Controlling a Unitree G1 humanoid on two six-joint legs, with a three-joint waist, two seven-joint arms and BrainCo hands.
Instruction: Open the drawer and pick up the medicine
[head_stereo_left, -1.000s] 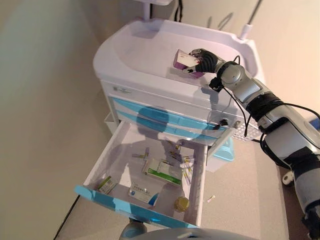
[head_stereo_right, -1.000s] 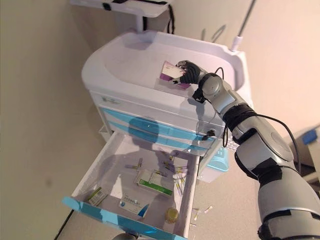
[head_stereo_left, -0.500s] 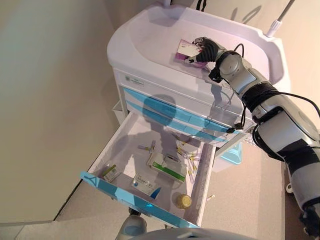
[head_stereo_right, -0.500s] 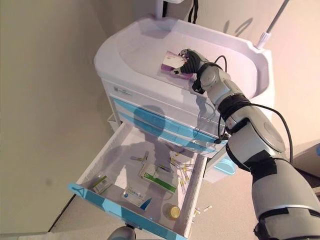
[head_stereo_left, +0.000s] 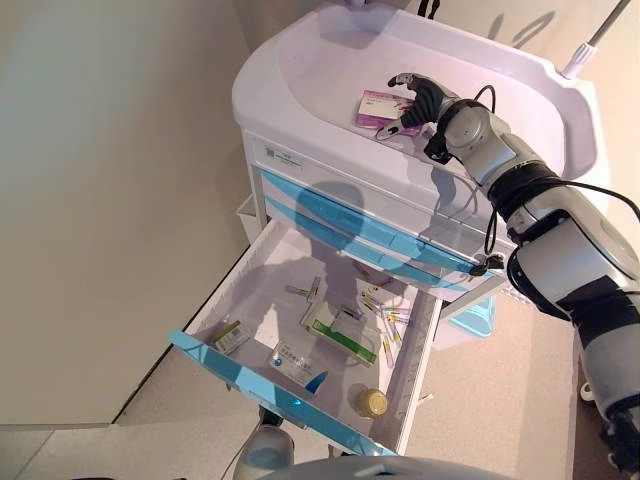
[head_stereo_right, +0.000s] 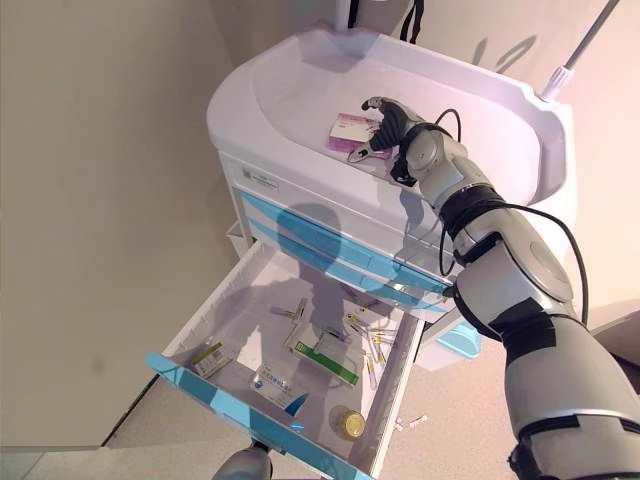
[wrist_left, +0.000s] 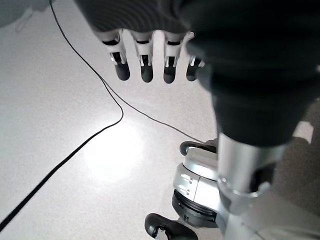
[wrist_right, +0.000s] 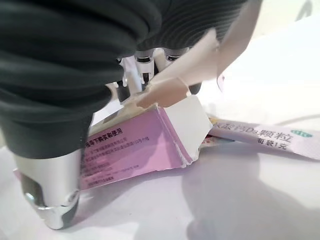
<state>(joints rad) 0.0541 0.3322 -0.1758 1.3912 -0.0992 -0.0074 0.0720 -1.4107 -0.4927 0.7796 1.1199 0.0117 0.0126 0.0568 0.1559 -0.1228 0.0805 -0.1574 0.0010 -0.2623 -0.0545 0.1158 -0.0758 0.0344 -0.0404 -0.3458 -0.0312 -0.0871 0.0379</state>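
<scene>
Right arm reaches up and forward from the lower right, elbow bent, forearm angled toward the upper middle; wrist turned so the dark ribbed cover faces up; right hand (head_stereo_left: 425, 100) held low with its fingers (wrist_right: 176, 76) spread and loosened, thumb (wrist_right: 50, 200) set apart from them, tip pointing roughly level; nothing gripped between thumb and fingers. Left hand (wrist_left: 165, 30) shows only in its own wrist view, hanging down with the fingers (wrist_left: 145, 62) straight, side by side and relaxed, holding nothing; left arm does not appear in the head views.
</scene>
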